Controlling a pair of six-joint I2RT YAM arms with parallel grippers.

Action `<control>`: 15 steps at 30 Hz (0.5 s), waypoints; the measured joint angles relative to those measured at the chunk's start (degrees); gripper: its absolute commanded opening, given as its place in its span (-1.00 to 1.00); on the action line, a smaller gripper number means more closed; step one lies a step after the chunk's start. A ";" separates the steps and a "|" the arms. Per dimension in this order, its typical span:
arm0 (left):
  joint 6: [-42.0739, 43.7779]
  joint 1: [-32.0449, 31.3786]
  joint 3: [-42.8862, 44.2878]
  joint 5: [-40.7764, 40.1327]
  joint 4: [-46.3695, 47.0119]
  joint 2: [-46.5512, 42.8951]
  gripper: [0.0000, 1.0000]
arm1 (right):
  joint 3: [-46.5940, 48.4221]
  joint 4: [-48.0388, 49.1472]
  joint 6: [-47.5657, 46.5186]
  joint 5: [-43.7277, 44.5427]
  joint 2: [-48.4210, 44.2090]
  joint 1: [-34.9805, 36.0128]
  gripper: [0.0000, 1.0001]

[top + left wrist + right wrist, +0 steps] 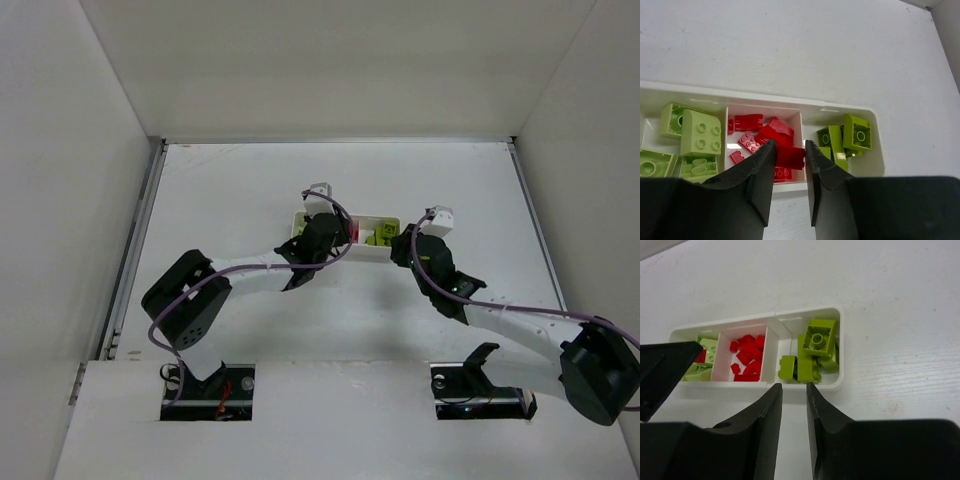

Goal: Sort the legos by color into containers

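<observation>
Left wrist view has the left gripper (790, 146) clenched on one glossy red brick (790, 158) over the middle of three square compartments in the shallow white plastic tray (840, 107), where about seven small red pieces (748, 122) lie; four pale green studded blocks (701, 132) sit in the left compartment. Right wrist view shows the right gripper (794, 388), jaws narrowly parted and empty, just before the right compartment with about four lime blocks (817, 337)
</observation>
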 measured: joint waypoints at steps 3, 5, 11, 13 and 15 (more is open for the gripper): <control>0.48 0.07 1.46 0.00 -0.07 2.19 -0.26 | -1.07 0.59 0.37 -0.31 -0.44 -0.52 -0.37; 0.81 0.07 1.70 -0.09 -0.22 2.67 -0.10 | -1.29 1.03 0.44 -0.68 -0.87 -0.90 -0.36; 1.86 0.07 1.86 -0.52 -0.79 2.47 0.33 | -2.47 2.08 0.63 -1.16 -4.44 -1.97 -0.30; 2.43 0.07 1.73 -0.79 -2.12 1.22 0.44 | -3.52 2.29 0.72 -1.14 -6.19 -2.56 -0.25; 3.08 0.11 0.59 -1.20 -3.10 -1.95 0.79 | -4.57 2.47 0.92 -0.96 -7.85 -3.56 -0.21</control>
